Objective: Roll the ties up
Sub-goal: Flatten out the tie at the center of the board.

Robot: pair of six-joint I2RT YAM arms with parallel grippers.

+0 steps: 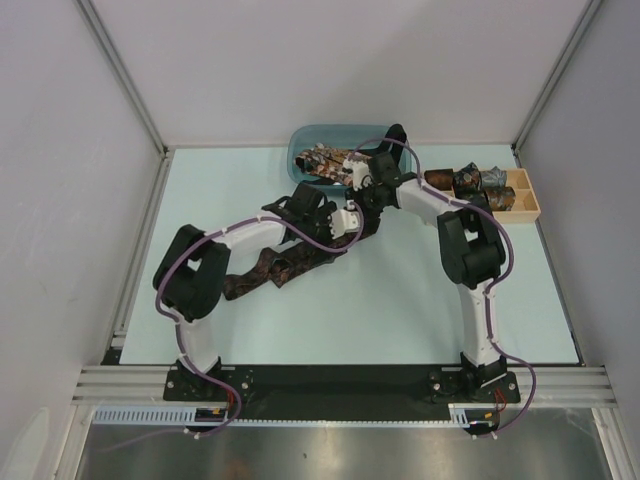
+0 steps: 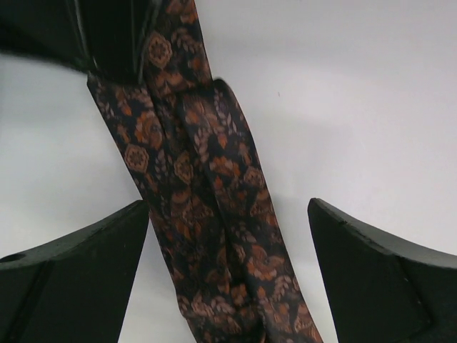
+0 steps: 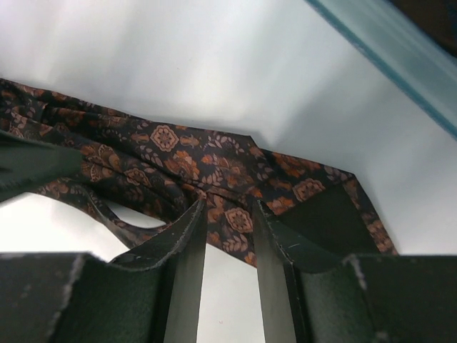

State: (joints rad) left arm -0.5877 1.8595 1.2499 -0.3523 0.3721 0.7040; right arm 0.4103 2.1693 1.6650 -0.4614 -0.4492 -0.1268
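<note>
Several coiled ties [image 1: 467, 181] fill your wooden tray [image 1: 528, 207] — the dark brown orange-printed necktie [image 2: 207, 214] lies unrolled, left fingers [image 2: 78, 279] wide open, right fingers [image 3: 182, 250] half-closed, grip unclear.

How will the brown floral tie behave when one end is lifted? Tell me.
Probably floppy: the brown floral tie lies creased and folded over itself. It looks like light, thin fabric, so it should drape and trail, not hold shape.
</note>
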